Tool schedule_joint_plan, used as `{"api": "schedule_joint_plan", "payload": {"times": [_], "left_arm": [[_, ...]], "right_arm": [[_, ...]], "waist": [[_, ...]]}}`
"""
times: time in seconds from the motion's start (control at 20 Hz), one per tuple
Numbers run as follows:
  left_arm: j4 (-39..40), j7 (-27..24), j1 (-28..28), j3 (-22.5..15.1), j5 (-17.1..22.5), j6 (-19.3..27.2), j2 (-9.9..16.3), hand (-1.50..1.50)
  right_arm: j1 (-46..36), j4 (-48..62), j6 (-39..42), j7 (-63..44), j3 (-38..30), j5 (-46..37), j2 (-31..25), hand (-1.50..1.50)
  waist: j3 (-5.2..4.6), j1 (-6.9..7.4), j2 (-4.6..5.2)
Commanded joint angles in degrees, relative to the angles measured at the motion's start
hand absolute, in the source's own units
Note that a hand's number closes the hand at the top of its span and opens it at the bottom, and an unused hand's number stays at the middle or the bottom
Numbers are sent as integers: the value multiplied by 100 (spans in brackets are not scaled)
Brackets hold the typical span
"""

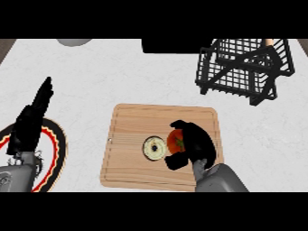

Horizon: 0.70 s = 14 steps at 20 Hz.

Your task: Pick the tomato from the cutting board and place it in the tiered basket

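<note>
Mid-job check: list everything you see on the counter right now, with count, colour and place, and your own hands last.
Cutting board: one, light wood, centre front of the counter.
Tomato: one, red, on the board's right half, mostly hidden by the right hand.
Round sliced item: one, pale yellow-green with a dark centre, on the board beside the tomato.
Tiered basket: one, black wire, far right.
Plate: one, black with red and yellow rings, front left.
Pale round object: one, back edge, left of centre, cut off.
Left hand: black, open, over the plate.
Right hand: black, curled round the tomato.
</note>
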<state>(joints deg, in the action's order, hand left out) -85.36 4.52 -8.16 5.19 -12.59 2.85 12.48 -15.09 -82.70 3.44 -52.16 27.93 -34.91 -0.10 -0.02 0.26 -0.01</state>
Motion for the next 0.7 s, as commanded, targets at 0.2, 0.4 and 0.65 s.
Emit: {"api": "schedule_joint_plan", "payload": {"times": [0.2, 0.4, 0.65], "left_arm": [[146, -136, -83, 275, 137, -206, 164, 0], [81, -87, 22, 114, -64, -51, -30, 0], [202, -124, -142, 222, -7, -131, 30, 0]], "right_arm": [[-195, 371, 389, 481, 296, -599, -32, 150], [-173, 6, 236, 606, -194, -121, 6, 150], [-641, 61, -862, -208, 586, 125, 9, 150]], "waist": [[1, -18, -1], [2, -28, 0], [2, 9, 4]]}}
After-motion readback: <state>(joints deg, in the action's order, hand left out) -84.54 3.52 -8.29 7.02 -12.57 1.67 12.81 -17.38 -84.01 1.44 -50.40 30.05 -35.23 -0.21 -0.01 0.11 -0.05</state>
